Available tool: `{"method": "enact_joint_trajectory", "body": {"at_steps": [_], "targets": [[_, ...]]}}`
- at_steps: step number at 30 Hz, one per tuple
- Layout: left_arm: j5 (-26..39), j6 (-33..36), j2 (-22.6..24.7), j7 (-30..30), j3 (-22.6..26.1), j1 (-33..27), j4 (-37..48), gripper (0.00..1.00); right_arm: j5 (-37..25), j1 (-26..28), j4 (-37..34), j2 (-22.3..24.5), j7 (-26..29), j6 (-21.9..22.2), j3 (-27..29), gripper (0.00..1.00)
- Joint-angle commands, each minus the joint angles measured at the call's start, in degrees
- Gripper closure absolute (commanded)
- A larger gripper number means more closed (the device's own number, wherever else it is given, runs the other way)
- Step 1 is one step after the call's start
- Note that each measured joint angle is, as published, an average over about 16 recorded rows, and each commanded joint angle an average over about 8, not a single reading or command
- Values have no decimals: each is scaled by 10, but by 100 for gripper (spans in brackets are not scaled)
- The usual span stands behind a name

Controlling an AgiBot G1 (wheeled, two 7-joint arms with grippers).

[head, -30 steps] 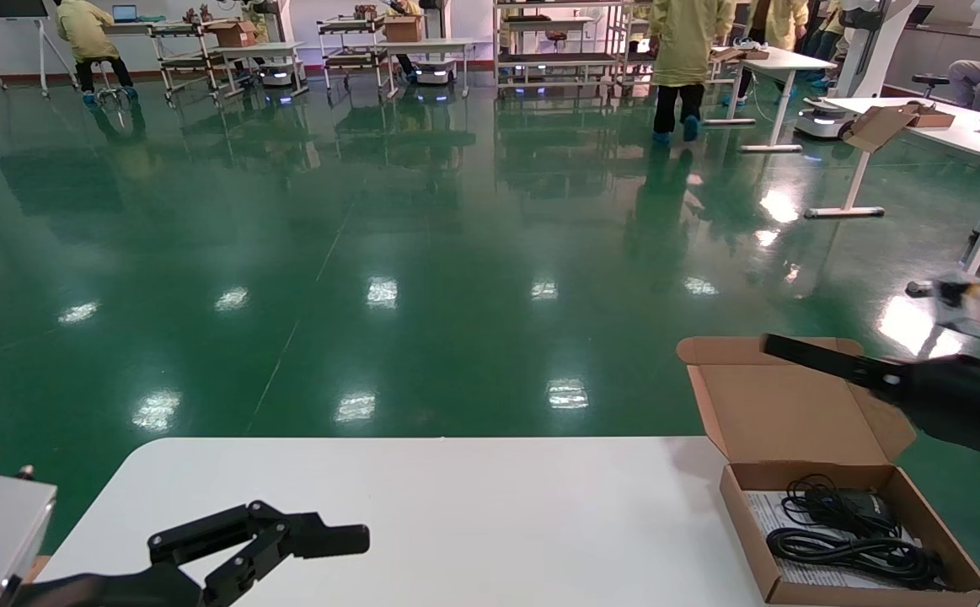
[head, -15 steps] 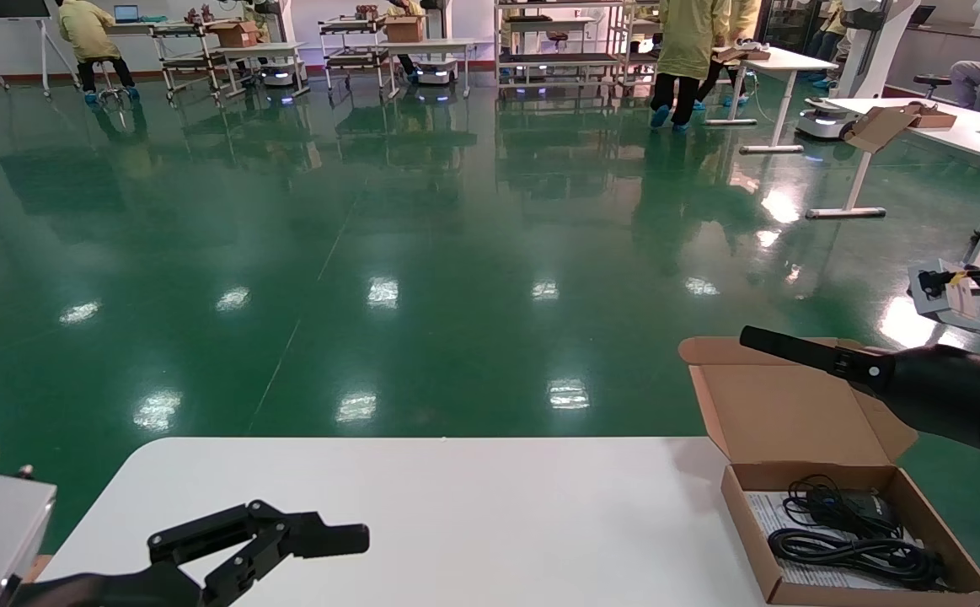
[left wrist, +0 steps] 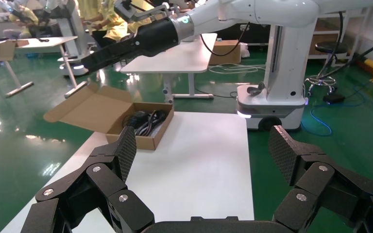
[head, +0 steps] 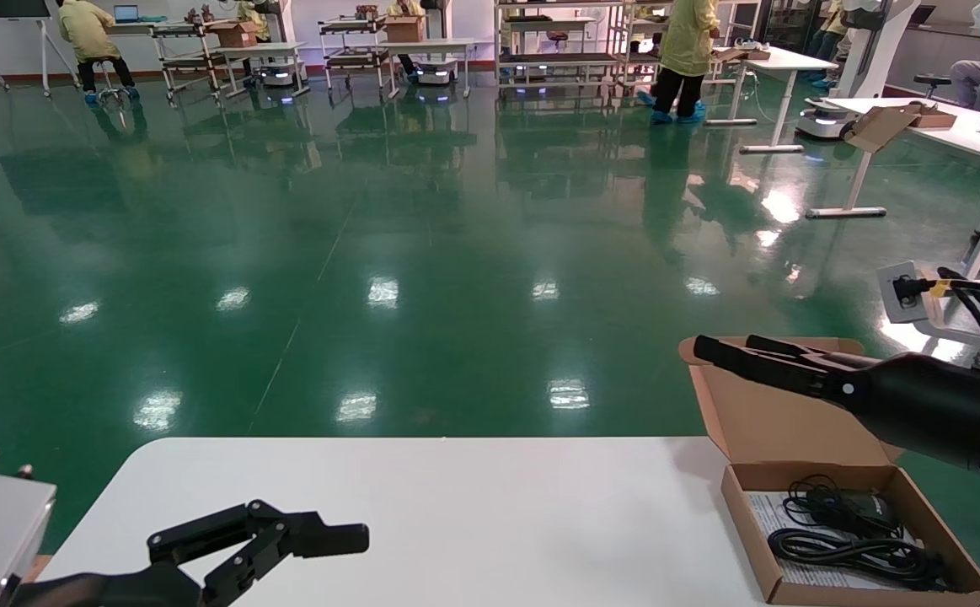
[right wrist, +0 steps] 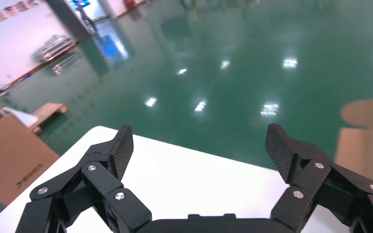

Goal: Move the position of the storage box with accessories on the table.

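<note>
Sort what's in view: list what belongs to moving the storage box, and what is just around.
Belongs to the job:
storage box, lid open
power adapter, cable and paper sheet inside it
table
right gripper, open, above the lid
left gripper, open, parked

Just around:
far desk carrying another box

Brown storage box (head: 793,421); black cable (head: 856,552); white table (head: 456,506); glossy green floor (head: 372,236)

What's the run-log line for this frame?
left gripper: open, parked over table | right gripper: open, above storage box lid, not touching | box: open, power adapter and cable inside
</note>
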Motion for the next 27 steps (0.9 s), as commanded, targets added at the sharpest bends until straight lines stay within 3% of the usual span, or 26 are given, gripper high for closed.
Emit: {"method": "enact_joint_trajectory", "body": {"at_steps": [1,27], "targets": [[0,0,0,0,0,0,0,0,5,-13,24,6,-5,-8,7,0],[0,0,0,0,0,0,0,0,75,-182,333,86,-63,-112,101,0]]}}
